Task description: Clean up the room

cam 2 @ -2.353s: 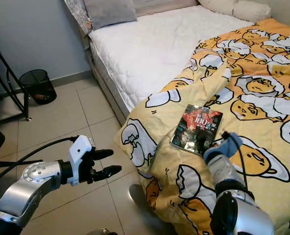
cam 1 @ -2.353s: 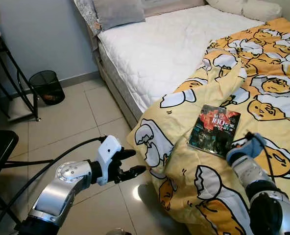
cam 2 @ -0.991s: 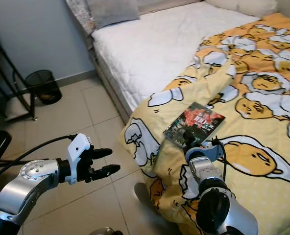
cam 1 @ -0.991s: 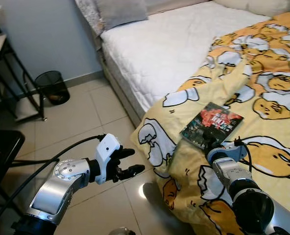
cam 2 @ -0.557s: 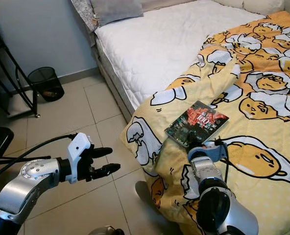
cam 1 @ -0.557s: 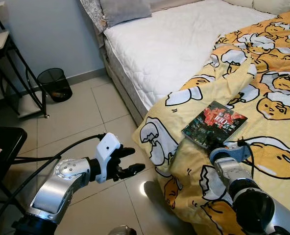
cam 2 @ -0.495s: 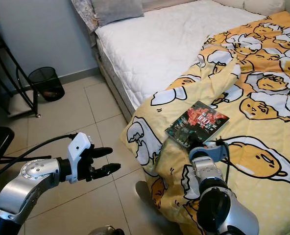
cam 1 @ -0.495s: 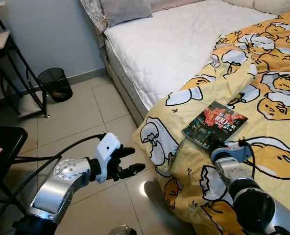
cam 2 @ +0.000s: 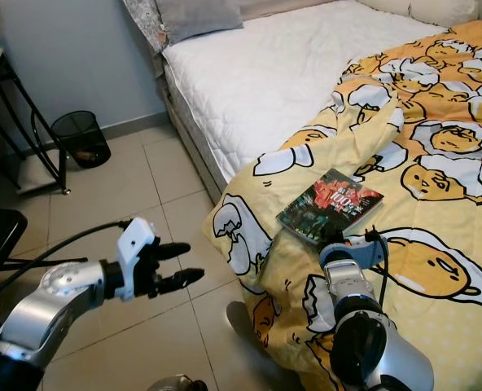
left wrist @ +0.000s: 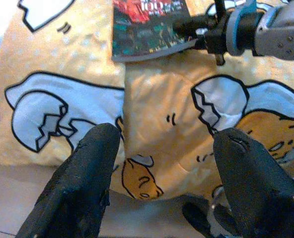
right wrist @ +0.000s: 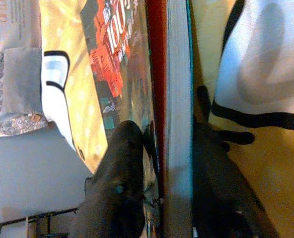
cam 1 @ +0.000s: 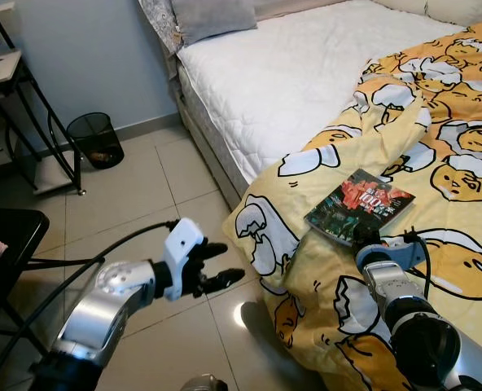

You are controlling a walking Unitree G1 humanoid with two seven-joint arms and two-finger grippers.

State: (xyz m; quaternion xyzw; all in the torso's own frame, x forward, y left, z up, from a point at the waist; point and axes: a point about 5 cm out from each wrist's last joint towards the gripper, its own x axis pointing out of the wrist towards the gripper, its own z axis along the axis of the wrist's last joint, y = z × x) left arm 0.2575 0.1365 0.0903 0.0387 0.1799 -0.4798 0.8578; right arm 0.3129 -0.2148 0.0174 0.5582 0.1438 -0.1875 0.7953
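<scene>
A book (cam 1: 359, 206) with a dark red and black cover lies flat on the yellow egg-print blanket (cam 1: 436, 163) near the bed's side edge. My right gripper (cam 1: 361, 237) is at the book's near edge. In the right wrist view one black finger (right wrist: 122, 163) lies on the cover and the other sits under the book (right wrist: 179, 99), so the gripper is shut on it. My left gripper (cam 1: 218, 263) hovers open over the tiled floor, left of the hanging blanket. In the left wrist view its fingers (left wrist: 92, 163) stand wide apart, facing the blanket and book (left wrist: 144, 22).
The white mattress (cam 1: 306, 73) and a grey pillow (cam 1: 212, 16) lie beyond the blanket. A black wire bin (cam 1: 94, 138) stands by the wall, a black metal shelf frame (cam 1: 50, 130) beside it. A black chair seat (cam 1: 5, 244) is at the left edge.
My right gripper has slid left along the blanket from beside the book to its near edge and closed around it. The left arm has barely moved. The camera has shifted a little.
</scene>
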